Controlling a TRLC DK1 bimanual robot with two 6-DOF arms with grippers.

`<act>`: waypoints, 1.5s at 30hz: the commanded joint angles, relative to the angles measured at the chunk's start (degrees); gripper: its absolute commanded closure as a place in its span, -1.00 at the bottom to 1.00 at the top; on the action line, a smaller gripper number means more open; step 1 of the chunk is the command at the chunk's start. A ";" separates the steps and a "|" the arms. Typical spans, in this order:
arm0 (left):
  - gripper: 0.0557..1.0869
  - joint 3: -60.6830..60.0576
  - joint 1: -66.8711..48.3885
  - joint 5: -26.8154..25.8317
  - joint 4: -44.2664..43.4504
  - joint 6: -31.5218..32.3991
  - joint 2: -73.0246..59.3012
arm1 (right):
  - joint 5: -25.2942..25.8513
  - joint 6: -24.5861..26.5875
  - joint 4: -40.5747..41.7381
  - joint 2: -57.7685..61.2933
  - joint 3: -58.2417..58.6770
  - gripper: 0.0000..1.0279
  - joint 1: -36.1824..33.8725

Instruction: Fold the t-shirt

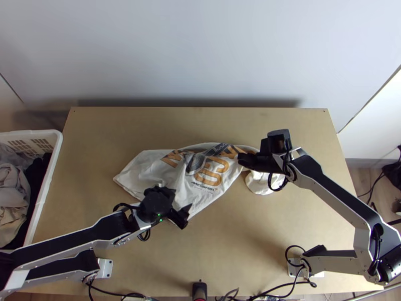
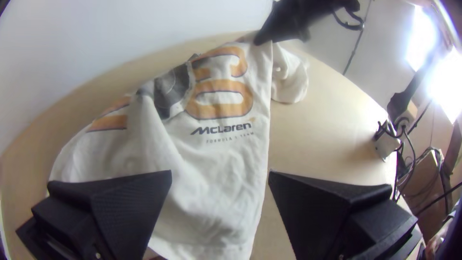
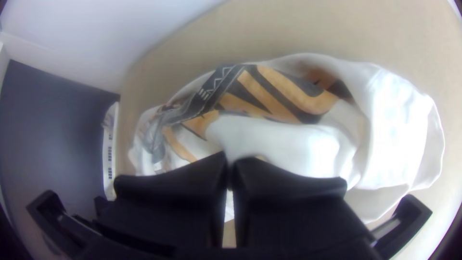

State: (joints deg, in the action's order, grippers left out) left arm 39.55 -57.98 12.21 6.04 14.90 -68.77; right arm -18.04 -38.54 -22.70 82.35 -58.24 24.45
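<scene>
The table (image 1: 235, 261) is lying under a rumpled white shirt (image 1: 200, 195), which is spreading slantwise over its middle, partly bunched, print showing. Nearest, the left gripper (image 2: 220, 171) is hanging over the shirt's near part with its fingers wide apart, holding nothing. What looks like the hem (image 2: 216, 248) is running beneath it, and the long side edge is passing between the two fingers as the left wrist view is showing them. For a good grip, the arm should be lining up on that edge near the hem corner, lowering until the tips are just meeting the wood, then closing on a small pinch; going in too high would be missing the cloth, too deep would be gathering a wad.

Farther up, the cloth is bunching around the dark part of the print, so a pull should be easing that out rather than dragging it under. Beyond, the right gripper (image 3: 229, 163) is clamping the shirt, its fingers together on a pinch of white cloth, with a sleeve (image 2: 290, 79) drooping beside it. That hold should be staying firm and level while the left one is catching its corner; then both should be drawing gently apart, tightening the edge before any fold. Jerking could be slipping the pinch. Behind everything, the pale wall (image 1: 200, 50) is standing past the table's far edge
</scene>
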 commanded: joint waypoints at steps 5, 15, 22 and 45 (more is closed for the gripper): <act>-0.90 -1.23 -5.39 2.65 4.77 -8.92 -0.05 | -0.06 -1.09 0.02 -0.08 -0.30 0.95 -2.12; -0.90 0.53 -9.35 2.56 4.06 -6.02 -4.88 | -0.15 -1.09 0.46 -0.78 0.49 0.58 -2.21; -0.90 1.41 -8.38 2.73 5.38 -6.37 -4.35 | -2.17 0.22 -6.57 0.53 0.85 -0.93 0.69; -0.90 0.00 -5.92 2.73 6.52 -7.51 -0.75 | -2.17 26.33 -21.86 -5.09 0.58 -0.93 -29.63</act>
State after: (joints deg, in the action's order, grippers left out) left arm 40.05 -64.14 15.03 13.17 7.22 -69.56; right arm -20.21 -15.27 -41.34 79.22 -56.73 -1.61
